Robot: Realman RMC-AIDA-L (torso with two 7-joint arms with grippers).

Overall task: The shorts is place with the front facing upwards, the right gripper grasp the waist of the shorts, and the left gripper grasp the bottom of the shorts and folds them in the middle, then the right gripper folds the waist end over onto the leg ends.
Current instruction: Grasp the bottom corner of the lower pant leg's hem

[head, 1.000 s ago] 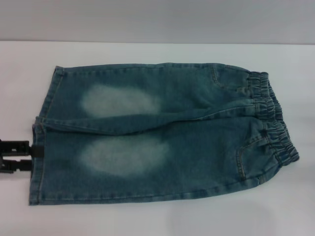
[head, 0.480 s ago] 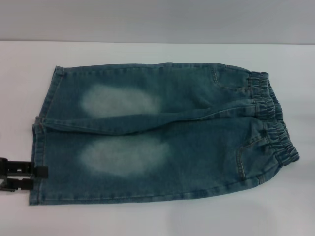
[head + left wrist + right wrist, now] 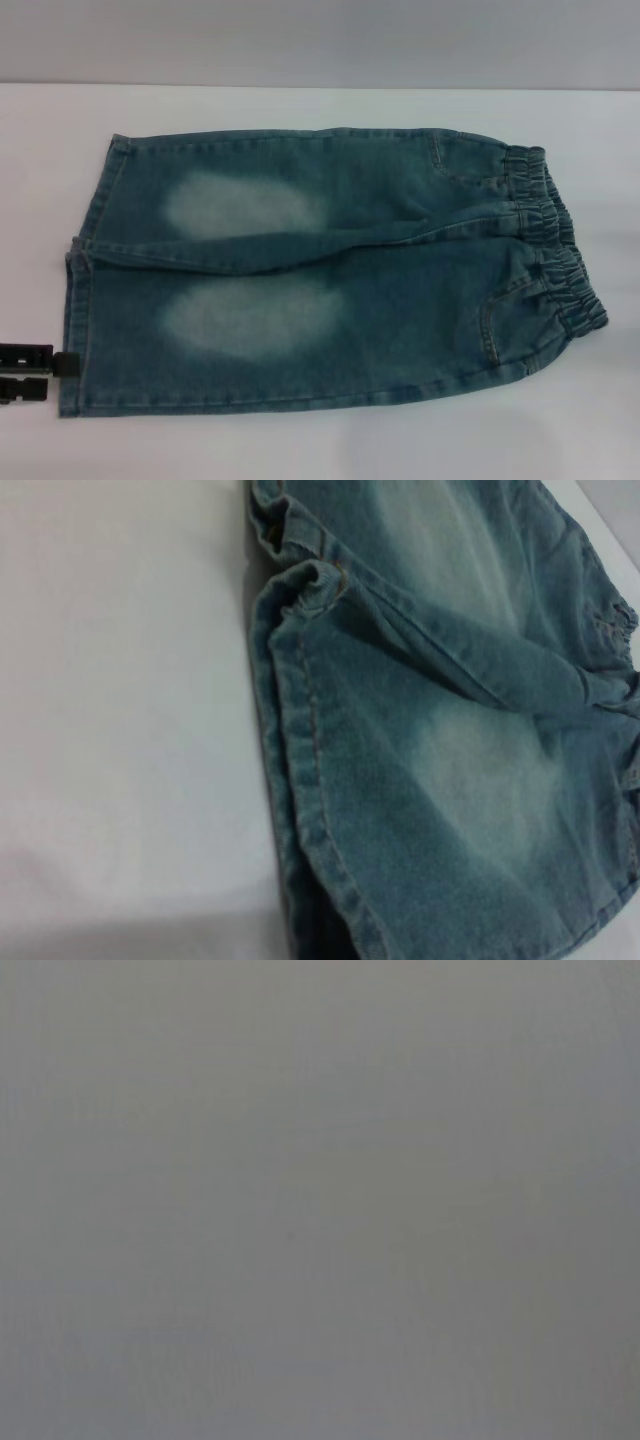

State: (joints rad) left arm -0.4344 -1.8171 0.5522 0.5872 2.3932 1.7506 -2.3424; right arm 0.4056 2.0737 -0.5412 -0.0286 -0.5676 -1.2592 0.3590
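Observation:
The denim shorts (image 3: 330, 270) lie flat on the white table (image 3: 300, 450), front up, with faded patches on both legs. The gathered elastic waist (image 3: 555, 240) is at the right. The bottom of the shorts, the straight leg hems (image 3: 72, 330), is at the left and runs down the middle of the left wrist view (image 3: 300, 780). My left gripper (image 3: 55, 369) is at the far left, just outside the near leg's hem close to its near corner. It stands open with nothing between its fingers. The right gripper is out of view; its wrist view shows only plain grey.
A grey wall (image 3: 320, 40) runs behind the table's far edge. Bare white tabletop (image 3: 40, 160) surrounds the shorts on all sides, widest on the left and along the near edge.
My left gripper has slid along the leg hem toward the near edge of the table. The shorts have not moved.

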